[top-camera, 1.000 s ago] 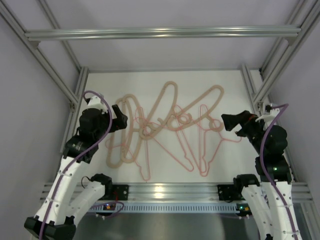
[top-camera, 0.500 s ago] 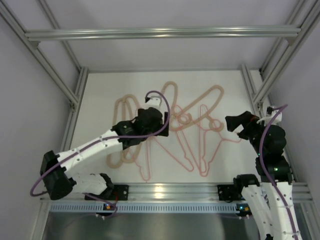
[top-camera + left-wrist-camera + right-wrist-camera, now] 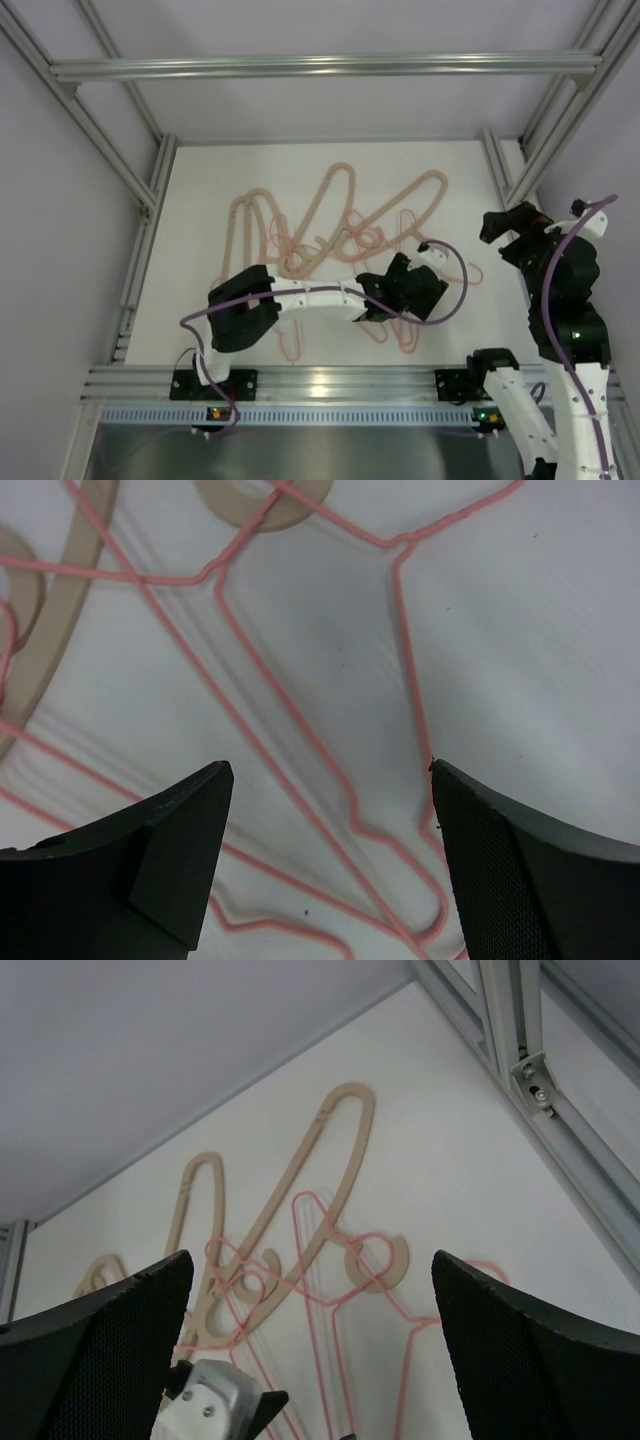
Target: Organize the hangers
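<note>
A tangle of hangers lies on the white table (image 3: 195, 200). The thick beige hangers (image 3: 338, 195) fan out toward the back. Thin pink wire hangers (image 3: 405, 335) overlap them and reach toward the front. My left arm stretches across to the right, and its left gripper (image 3: 415, 288) stands open low over the pink wires. In the left wrist view a pink hanger (image 3: 300, 730) runs between the spread fingers of the left gripper (image 3: 330, 770), untouched. My right gripper (image 3: 502, 226) is raised at the right, open and empty. Through the right gripper (image 3: 312, 1260) I see beige hangers (image 3: 335, 1150) and pink hangers (image 3: 322, 1260).
Aluminium frame rails (image 3: 150, 200) border the table on both sides, and a crossbar (image 3: 320, 66) spans the back above. A corner bracket (image 3: 535, 1080) sits at the right rail. The left arm's wrist (image 3: 215, 1405) shows low in the right wrist view.
My left arm has swung from the left side across the pile to the right, now low over the pink hangers. The right gripper has lifted and drawn back to the right. The hangers have not moved.
</note>
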Action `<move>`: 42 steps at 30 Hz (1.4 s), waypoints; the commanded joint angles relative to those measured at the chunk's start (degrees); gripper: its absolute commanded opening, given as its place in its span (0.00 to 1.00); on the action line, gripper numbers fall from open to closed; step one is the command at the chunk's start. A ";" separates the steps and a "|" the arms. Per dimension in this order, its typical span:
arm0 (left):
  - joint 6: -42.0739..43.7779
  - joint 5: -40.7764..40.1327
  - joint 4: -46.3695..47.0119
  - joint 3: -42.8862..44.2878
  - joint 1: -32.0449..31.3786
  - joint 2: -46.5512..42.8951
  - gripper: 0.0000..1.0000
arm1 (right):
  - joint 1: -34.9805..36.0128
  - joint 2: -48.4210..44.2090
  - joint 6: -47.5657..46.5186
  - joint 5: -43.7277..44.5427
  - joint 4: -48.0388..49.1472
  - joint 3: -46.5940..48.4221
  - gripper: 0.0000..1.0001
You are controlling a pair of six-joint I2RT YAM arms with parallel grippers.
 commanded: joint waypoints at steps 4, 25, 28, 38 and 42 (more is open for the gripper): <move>5.90 1.68 7.92 12.24 -1.21 9.31 0.84 | -0.77 1.29 -0.24 3.64 -2.80 4.65 0.99; 7.84 -3.77 8.01 25.08 -0.77 26.02 0.64 | -0.85 -0.38 -1.03 2.50 -5.96 8.26 0.99; 6.61 -2.37 8.10 24.56 -0.16 26.11 0.58 | -0.77 -0.64 -1.03 2.41 -6.14 8.17 0.99; 3.44 1.24 8.10 22.10 1.16 26.02 0.50 | -0.77 -1.08 -1.47 2.68 -6.40 7.82 0.99; 2.82 2.73 8.01 21.57 1.34 26.54 0.47 | -0.77 -1.34 -1.47 2.94 -6.49 7.82 1.00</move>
